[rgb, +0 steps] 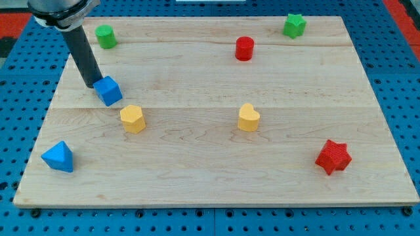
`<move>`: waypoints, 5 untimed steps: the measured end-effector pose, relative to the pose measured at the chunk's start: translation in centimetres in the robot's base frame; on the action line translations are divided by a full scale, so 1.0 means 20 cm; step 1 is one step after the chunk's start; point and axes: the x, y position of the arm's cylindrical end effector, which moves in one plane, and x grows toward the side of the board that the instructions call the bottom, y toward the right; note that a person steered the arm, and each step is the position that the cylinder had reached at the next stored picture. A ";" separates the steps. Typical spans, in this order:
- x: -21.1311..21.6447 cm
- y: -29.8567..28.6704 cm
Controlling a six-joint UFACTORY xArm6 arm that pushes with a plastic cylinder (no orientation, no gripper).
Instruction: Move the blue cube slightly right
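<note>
Against the blue cube (108, 90), at its left, my tip (91, 85) seemingly touches; no writing shows.

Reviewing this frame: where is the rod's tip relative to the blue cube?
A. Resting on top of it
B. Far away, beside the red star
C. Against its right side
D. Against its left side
D: my tip sits right at the blue cube's upper-left edge, on the view's left of it.
</note>
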 end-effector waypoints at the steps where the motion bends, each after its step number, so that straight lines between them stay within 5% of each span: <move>1: 0.16 -0.08; 2: 0.29 -0.07; 4: -0.01 0.16; 5: 0.06 0.17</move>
